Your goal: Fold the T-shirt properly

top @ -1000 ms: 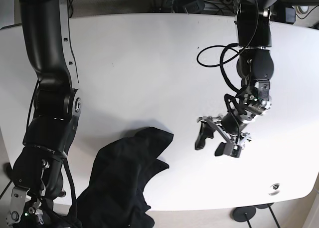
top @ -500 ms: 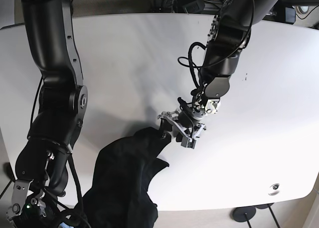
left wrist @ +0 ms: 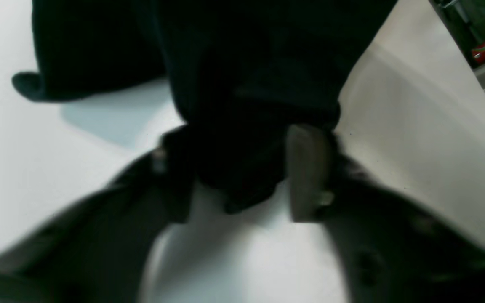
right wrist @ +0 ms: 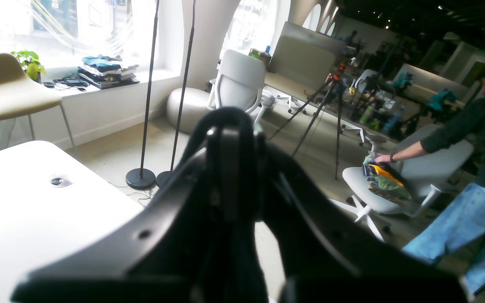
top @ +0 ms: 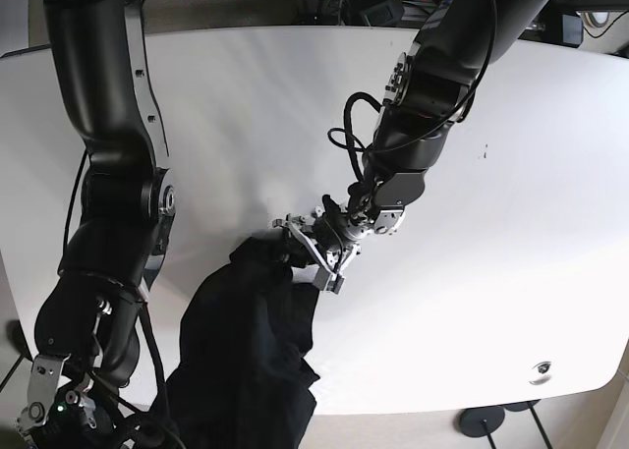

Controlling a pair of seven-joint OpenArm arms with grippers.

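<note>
left hand (top: pixel 313 255) spread, fingers astride the black T-shirt (top: pixel 251 351) edge | right hand: shut, holding the T-shirt up | cloth soft, limp, light; I'd pinch that near corner on the desk (top: pixel 246 105)

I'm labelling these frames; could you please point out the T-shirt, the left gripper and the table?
T-shirt (top: pixel 246 341), base view, middle of the hanging fabric.
left gripper (top: pixel 307 249), base view, between its fingertips.
table (top: pixel 256 115), base view, bare white top.

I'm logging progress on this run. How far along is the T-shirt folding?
Barely begun. Nothing is folded: the black T-shirt hangs from the raised right hand, its lower end at the table. In hand: the left hand straddles the shirt's lower corner, cloth between its fingers, though it isn't clearly clamped. The right hand is raised, holding the cloth. Spreading it flat and every fold remain.
</note>
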